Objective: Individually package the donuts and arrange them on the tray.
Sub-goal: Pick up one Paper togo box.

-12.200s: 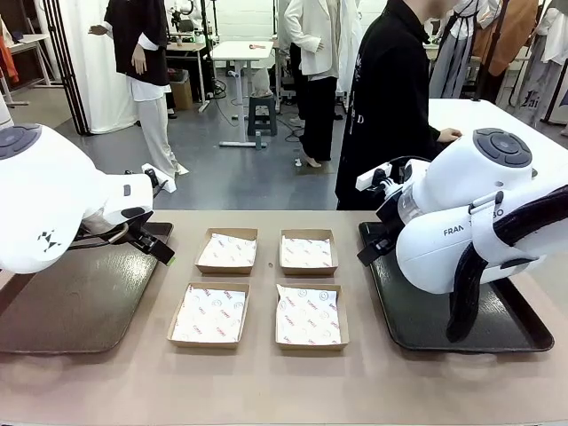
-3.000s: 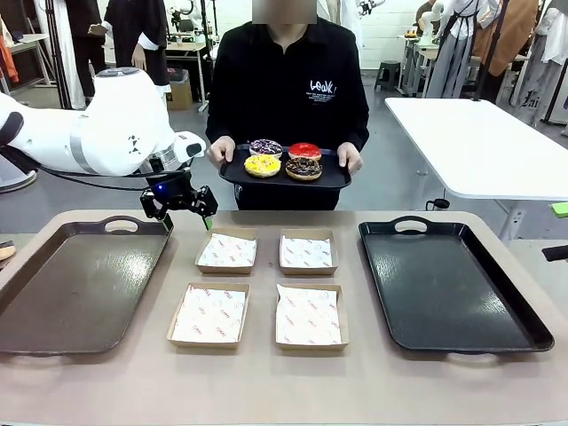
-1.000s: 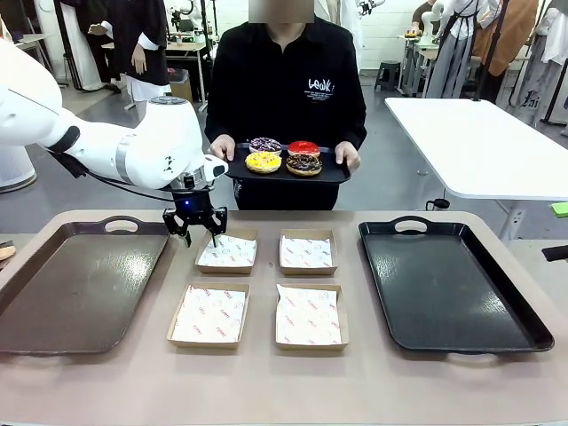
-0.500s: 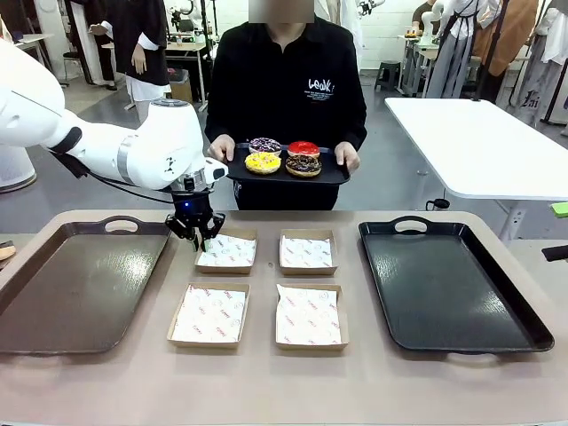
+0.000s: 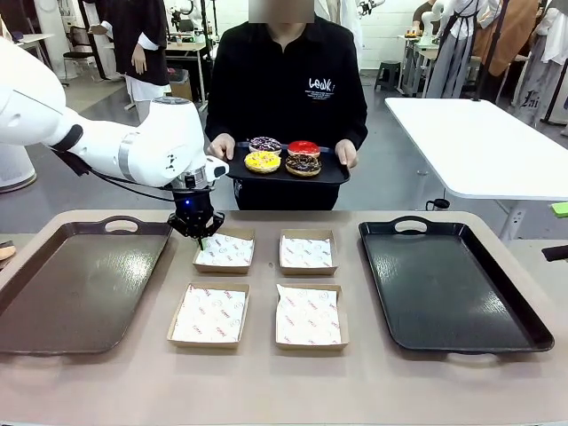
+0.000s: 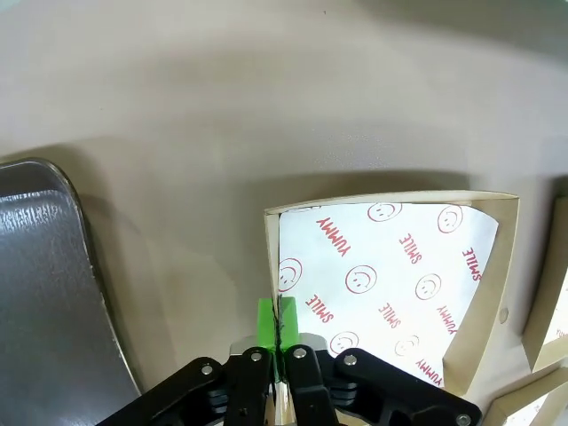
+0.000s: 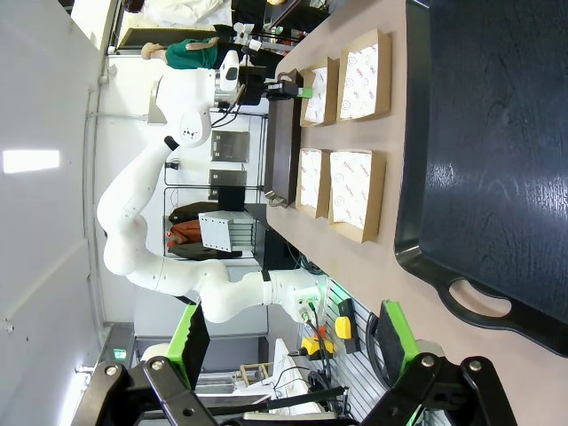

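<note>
A person across the table holds a small black tray carrying a dark donut, a red-glazed donut, a yellow-glazed donut and a sprinkled chocolate donut. My left gripper is down at the far-left paper-lined box. Its green pads are shut on that box at its left wall. In the right wrist view my right gripper stands open with nothing between its fingers, off the end of the black tray.
Three more paper-lined boxes lie in the middle of the table. A brown tray sits at the left and a black tray at the right. Its corner lies close beside my left gripper. A white table stands behind.
My left gripper has come down onto the far-left box's left wall and its jaws have shut on it. The box has shifted slightly left. The person still holds the donut tray.
</note>
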Motion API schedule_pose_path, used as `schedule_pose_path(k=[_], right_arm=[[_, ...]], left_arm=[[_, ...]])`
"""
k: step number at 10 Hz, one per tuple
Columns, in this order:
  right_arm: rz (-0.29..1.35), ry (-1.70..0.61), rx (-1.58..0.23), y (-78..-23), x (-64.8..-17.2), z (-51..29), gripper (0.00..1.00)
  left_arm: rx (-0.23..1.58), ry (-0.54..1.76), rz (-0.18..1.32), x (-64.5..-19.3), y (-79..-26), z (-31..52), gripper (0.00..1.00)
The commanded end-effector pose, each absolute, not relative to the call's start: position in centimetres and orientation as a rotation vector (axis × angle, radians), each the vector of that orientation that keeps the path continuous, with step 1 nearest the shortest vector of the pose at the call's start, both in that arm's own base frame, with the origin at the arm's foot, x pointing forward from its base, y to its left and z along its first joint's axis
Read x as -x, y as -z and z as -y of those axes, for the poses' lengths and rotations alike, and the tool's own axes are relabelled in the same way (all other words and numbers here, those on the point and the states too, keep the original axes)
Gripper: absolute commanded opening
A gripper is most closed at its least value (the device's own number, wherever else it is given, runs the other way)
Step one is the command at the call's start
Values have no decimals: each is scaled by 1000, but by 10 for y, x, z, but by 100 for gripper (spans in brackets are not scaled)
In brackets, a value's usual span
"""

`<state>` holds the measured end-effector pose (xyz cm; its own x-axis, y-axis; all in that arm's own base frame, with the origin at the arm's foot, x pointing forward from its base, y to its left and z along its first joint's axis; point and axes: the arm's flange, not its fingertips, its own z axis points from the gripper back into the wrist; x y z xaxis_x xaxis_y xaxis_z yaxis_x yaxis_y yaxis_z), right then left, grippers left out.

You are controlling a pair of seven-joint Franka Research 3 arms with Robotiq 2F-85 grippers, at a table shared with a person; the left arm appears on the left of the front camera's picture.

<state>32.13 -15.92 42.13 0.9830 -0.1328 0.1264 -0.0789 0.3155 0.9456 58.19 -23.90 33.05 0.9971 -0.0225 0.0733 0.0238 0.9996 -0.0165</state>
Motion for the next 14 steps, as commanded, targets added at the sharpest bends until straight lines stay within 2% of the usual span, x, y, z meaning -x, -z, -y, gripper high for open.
schedule_pose_path(k=[1,4,9,14], right_arm=[[197,34,-1262,-422,-321,159,100],[197,34,-1262,-422,-321,159,100],[197,34,-1262,-422,-321,159,100],[197,34,-1262,-422,-321,159,100]], left_arm=[[9,-1,13,-580,-350,242,0],[10,35,15,-562,-419,251,0],[29,16,150,-545,-522,266,0],[48,42,164,-546,-536,268,0]])
